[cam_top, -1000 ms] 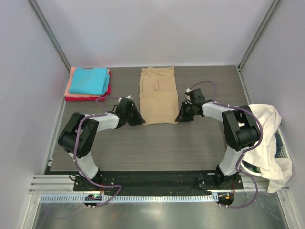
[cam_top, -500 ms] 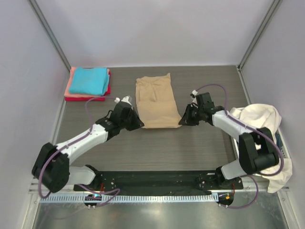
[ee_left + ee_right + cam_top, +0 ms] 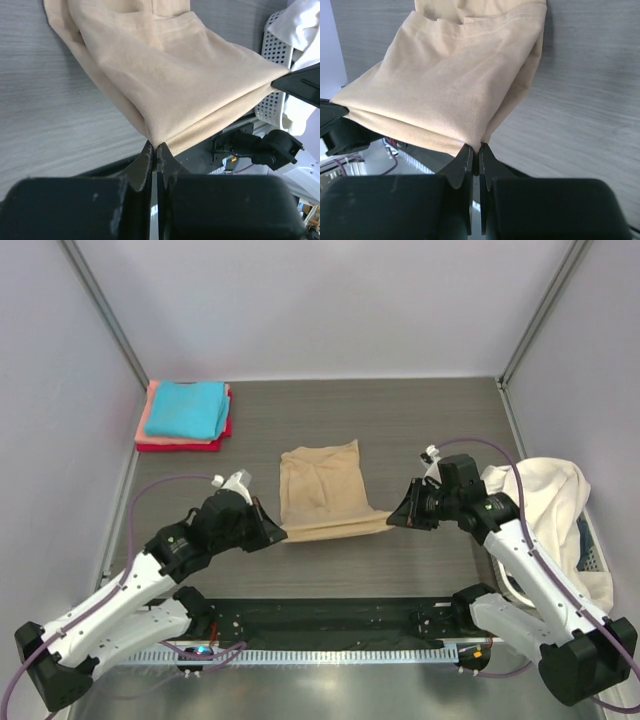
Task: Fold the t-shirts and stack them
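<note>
Tan t-shirt [image 3: 320, 485] — near corners between left fingers [image 3: 144, 161] and right fingers [image 3: 463, 160]

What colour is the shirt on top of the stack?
Turquoise; that shirt shows best in the top view.

Plain tan tee [image 3: 320, 490], turquoise/pink/red stack [image 3: 185, 412], white tee [image 3: 550, 490], grey wood-grain tbl [image 3: 420, 420].

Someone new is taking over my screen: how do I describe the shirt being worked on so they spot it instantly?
On the dark wood-grain table, look at the middle, between the two arms. The tan t-shirt lies there, its near corners pinched by the left gripper and right gripper. It is the only tan one; the folded stack sits in the far-left corner.
</note>
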Robot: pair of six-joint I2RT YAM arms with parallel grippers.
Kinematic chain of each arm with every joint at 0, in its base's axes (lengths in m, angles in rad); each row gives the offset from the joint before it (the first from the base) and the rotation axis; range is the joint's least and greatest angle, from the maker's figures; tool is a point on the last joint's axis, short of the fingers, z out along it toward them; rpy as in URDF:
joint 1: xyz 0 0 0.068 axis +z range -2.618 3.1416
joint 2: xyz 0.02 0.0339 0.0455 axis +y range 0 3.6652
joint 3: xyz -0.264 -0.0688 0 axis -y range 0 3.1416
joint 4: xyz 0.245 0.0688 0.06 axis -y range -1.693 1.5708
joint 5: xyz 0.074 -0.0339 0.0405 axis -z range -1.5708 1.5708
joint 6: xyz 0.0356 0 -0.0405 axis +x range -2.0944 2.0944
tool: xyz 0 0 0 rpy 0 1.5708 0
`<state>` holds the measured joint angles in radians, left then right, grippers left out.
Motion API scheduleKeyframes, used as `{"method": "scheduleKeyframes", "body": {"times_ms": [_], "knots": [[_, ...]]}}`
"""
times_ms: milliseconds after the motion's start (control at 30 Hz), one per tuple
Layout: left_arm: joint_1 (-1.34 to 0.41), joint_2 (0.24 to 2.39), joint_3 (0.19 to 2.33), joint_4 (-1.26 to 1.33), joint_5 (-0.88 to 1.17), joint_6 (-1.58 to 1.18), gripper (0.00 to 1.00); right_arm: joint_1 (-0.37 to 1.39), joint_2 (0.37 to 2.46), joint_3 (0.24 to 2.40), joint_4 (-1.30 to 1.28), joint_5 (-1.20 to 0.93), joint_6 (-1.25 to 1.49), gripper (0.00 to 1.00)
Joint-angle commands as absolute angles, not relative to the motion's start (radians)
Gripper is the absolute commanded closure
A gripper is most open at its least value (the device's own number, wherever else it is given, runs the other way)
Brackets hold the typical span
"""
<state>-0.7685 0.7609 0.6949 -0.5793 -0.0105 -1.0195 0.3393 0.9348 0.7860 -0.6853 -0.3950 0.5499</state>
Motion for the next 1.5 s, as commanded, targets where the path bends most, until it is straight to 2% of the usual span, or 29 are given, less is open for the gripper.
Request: {"method": "scheduleKeyframes", "body": {"times_ms": [0, 167, 333, 600, 800, 1367, 1433, 1467], "knots": [[-0.764, 0.779, 0.793, -0.823, -0.08, -1.008, 1.0, 0.328, 0.94, 0.88, -0.811, -0.313, 0.546, 0.99], [-0.759, 0.903, 0.942, -0.9, -0.239, -0.918, 1.0, 0.328, 1.098, 1.052, -0.813, -0.262, 0.5, 0.99], [-0.689, 1.037, 1.061, -0.887, -0.235, -0.842, 1.0, 0.327, 1.262, 1.202, -0.813, -0.212, 0.454, 0.99], [-0.477, 1.251, 1.147, -0.764, -0.074, -0.71, 1.0, 0.318, 1.549, 1.406, -0.788, -0.179, 0.396, 0.99], [-0.396, 1.445, 1.261, -0.726, -0.025, -0.635, 1.0, 0.293, 1.707, 1.54, -0.772, -0.187, 0.377, 0.99], [-0.264, 1.888, 1.552, -0.69, 0.117, -0.583, 1.0, 0.256, 2.092, 1.871, -0.765, -0.238, 0.385, 0.99], [-0.256, 1.949, 1.607, -0.704, 0.127, -0.578, 0.96, 0.255, 2.128, 1.899, -0.765, -0.242, 0.387, 0.99], [-0.252, 1.969, 1.63, -0.715, 0.127, -0.575, 0.93, 0.253, 2.143, 1.911, -0.765, -0.245, 0.391, 0.93]]}}
